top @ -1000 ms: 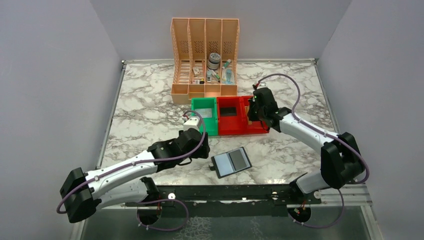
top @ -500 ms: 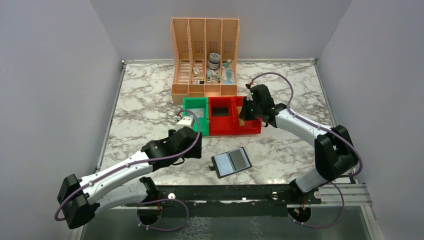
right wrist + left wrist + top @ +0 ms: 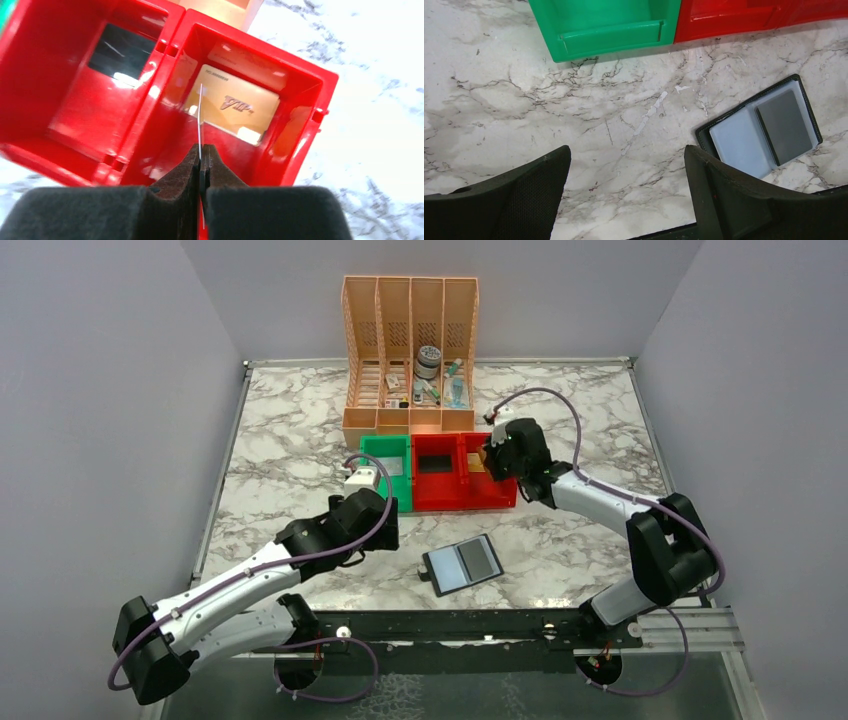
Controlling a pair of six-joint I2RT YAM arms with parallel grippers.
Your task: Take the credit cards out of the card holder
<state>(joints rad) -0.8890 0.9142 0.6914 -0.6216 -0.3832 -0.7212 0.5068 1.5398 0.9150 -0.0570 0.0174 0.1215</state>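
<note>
The card holder point(image 3: 462, 564) point(image 3: 759, 132) lies open and flat on the marble, pale lining up, with a dark grey credit card point(image 3: 783, 126) in its right pocket. My left gripper point(image 3: 626, 150) hangs open over bare marble just left of it, holding nothing. My right gripper point(image 3: 201, 147) point(image 3: 490, 462) is shut on a thin pale card point(image 3: 200, 115), seen edge-on, above the right compartment of the red bin point(image 3: 75, 155). A tan card point(image 3: 232, 107) lies flat in that compartment. A dark card point(image 3: 122, 52) lies in the left one.
A green bin point(image 3: 385, 445) point(image 3: 609, 37) adjoins the red bin point(image 3: 460, 502) on its left. A peach file organizer point(image 3: 410, 350) with small items stands behind them. Grey walls close in the table on three sides.
The red and green bins have slid left, and my right gripper moved left with them. My left arm has drawn back to the left and its jaws have opened wider.
</note>
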